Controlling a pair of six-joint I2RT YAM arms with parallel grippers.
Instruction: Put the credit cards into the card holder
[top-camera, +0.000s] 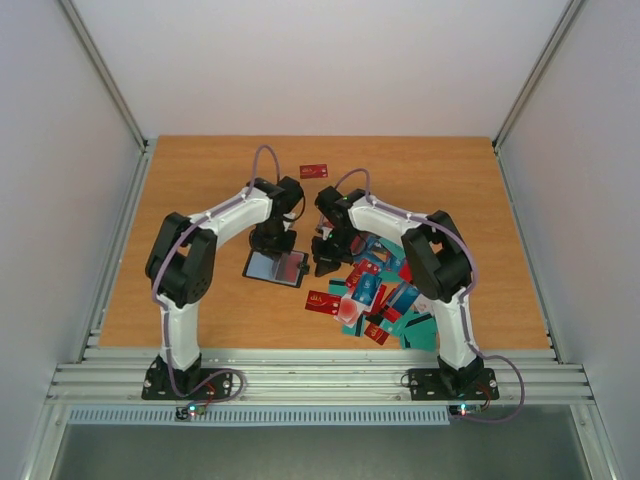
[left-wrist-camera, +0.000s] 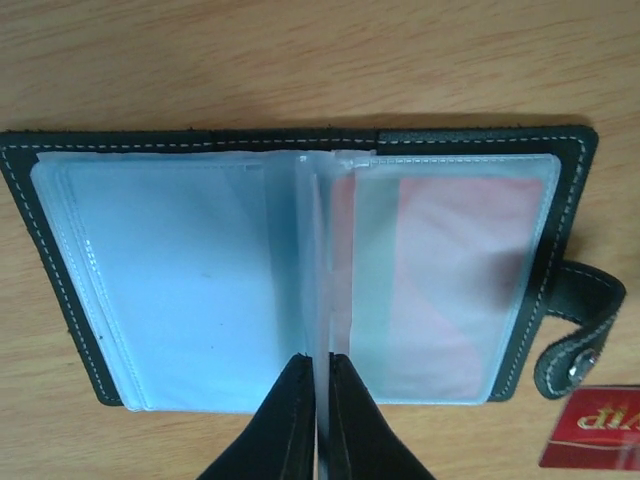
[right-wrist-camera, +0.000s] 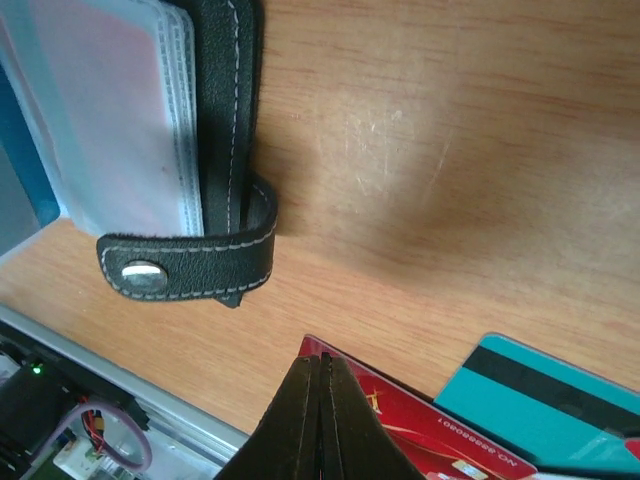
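Left claw (left-wrist-camera: 318, 360) pinches clear sleeve (left-wrist-camera: 316, 250) of stitched black card holder (left-wrist-camera: 572, 160); right claw (right-wrist-camera: 320, 360) closed.

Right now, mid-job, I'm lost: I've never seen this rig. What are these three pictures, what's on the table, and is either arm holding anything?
Two robot arms are bolted at the near edge of a wooden table. The wide picture looks down from above and behind them; the other two come from a camera on each wrist. The black card holder lies open, one red card inside a clear pocket. Loose credit cards are piled to its right, and a stray red card lies farther back. The left gripper is shut, seemingly pinching the middle sleeve. The right gripper is shut over a loose red card, holding nothing I can see.
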